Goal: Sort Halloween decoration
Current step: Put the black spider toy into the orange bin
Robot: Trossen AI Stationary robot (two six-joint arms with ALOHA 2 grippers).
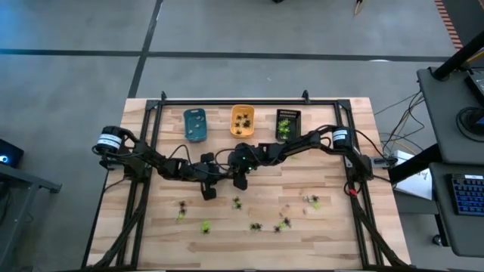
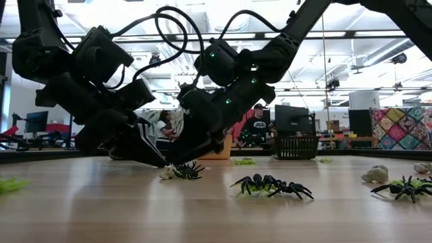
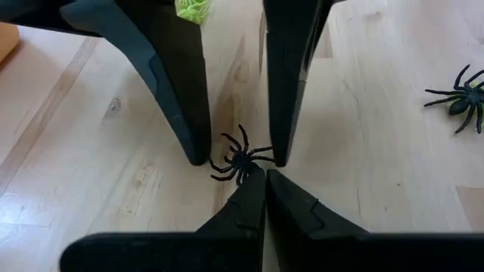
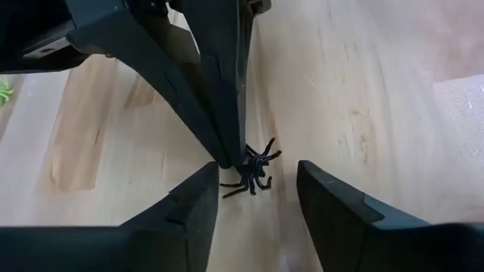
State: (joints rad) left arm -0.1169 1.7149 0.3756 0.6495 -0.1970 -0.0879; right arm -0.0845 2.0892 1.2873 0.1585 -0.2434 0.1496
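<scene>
A small black spider figure (image 3: 240, 160) lies on the wooden table near its middle, and both grippers meet at it. My left gripper (image 3: 265, 175) is shut, with its tips at the spider. My right gripper (image 4: 255, 168) is open. Its two fingers (image 3: 198, 151) stand on either side of the spider, and I cannot tell whether they touch it. In the low view the spider (image 2: 187, 170) sits on the table under both grippers, with a pale figure (image 2: 167, 173) beside it. More black and yellow-green figures (image 1: 256, 226) lie scattered toward the near edge. My left gripper touches the black spider at the edge of its body (image 3: 248, 171) with its shut fingertips, slanting down from the table's left. Whether a leg is caught between the tips I cannot tell. The spider lies flat on the table.
A blue tray (image 1: 195, 125), an orange tray (image 1: 243, 121) and a black tray (image 1: 287, 125) stand in a row at the far side, each with figures in it. Another black spider (image 3: 461, 98) lies close by. Black frame rails (image 1: 227, 100) run along the table's far and side edges.
</scene>
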